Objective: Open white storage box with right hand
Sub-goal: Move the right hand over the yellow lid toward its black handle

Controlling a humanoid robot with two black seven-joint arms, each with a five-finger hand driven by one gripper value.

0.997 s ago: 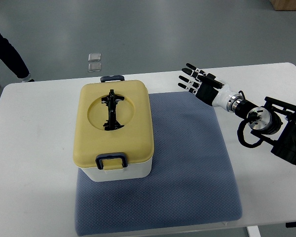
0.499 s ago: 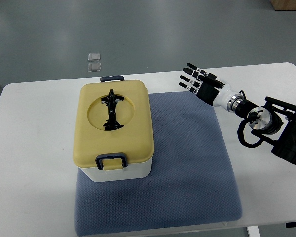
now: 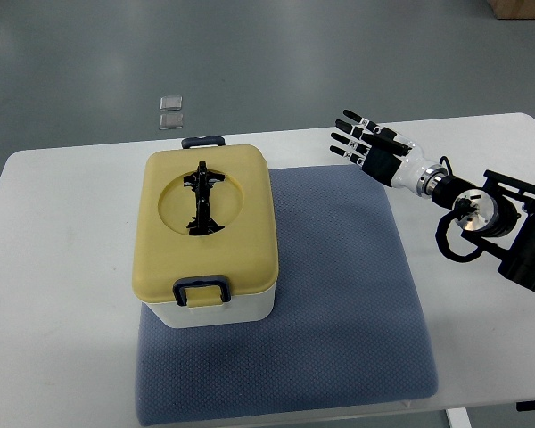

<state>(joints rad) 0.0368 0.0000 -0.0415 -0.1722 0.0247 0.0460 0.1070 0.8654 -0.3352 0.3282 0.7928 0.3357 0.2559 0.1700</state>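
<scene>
Box [image 3: 205, 239] is sitting closed on the left part of a blue-grey mat [image 3: 339, 303], which is lying on a white table [image 3: 62, 267]. I am seeing a white body under a yellow lid [image 3: 241, 214], a dark blue latch [image 3: 201, 290] at the 6 o'clock end, a second dark blue latch [image 3: 202, 141] at the 12 o'clock end, and a black folding handle [image 3: 201, 199] lying flat in the lid's round recess.

I am reading the right hand [image 3: 367, 147] as empty: fingers extended and spread, holding nothing, hovering over the table near the mat's far right corner, well apart from the box at roughly 2 o'clock from it. The left arm is not showing.

Judgement on the step in hand: the approach is only beginning. I am advising a reach towards 9 o'clock, bringing the fingertips to one latch and releasing it cleanly before attempting any lift. Both latches appear engaged, so pulling the lid early is likely to drag the whole box across the mat.

Surroundings: nothing is lying between hand and box. Two small clear items [image 3: 170, 112] are lying on the floor beyond the table's far edge, clear of the working path.
</scene>
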